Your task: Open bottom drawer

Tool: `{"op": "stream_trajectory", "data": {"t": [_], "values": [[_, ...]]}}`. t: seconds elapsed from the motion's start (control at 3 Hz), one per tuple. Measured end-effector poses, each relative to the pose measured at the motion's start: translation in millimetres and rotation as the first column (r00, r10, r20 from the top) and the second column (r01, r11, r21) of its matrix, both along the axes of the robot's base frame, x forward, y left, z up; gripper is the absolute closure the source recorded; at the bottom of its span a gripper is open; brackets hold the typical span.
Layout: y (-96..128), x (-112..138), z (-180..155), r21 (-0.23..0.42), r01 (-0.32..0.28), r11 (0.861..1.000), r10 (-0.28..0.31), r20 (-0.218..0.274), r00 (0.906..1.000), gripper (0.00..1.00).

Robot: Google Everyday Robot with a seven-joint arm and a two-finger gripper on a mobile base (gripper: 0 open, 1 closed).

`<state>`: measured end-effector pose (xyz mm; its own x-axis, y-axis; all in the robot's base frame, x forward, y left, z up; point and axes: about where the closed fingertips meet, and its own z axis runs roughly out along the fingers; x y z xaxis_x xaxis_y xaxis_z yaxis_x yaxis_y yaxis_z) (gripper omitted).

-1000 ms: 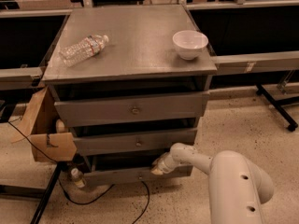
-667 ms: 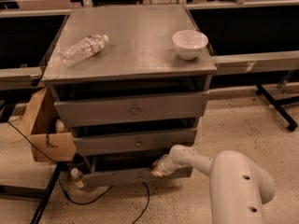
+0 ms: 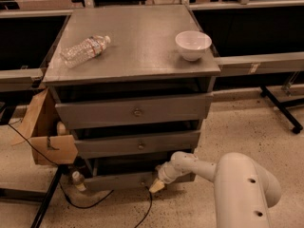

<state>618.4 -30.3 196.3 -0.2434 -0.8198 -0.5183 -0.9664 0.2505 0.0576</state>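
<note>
Grey bottom drawer (image 3: 116, 181) front lies just behind the end effector (image 3: 156, 186).

One cam only, high in front of the cabinet (image 3: 142, 46), tilted down, mid range. Cabinet fills centre frame, floor (image 3: 247, 122) around it. Robot arm (image 3: 242, 184) enters lower right w/ claw (image 3: 156, 185) lower centre, at the bottom drawer (image 3: 118, 180) front.

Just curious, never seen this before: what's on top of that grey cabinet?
A plastic bottle lying on its side, left, and a white bowl, right. What the bowl covers is hidden. The end effector is down at the bottom drawer.
</note>
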Motion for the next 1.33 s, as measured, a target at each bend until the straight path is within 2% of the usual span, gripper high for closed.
{"op": "stream_trajectory", "data": {"t": [0.33,0.67,1.0,1.33], "values": [[10.7,-34.4,-7.6,-0.009,-0.053,0.999,0.053,0.007,0.9986,0.0],[16.2,-51.5,-11.7,-0.012,-0.079,0.997,0.079,-0.007,0.9968,0.0],[17.0,-53.9,-12.1,-0.014,-0.084,0.996,0.084,-0.006,0.9965,0.17],[16.9,-51.7,-9.9,-0.014,-0.084,0.996,0.084,-0.006,0.9965,0.4]]}}
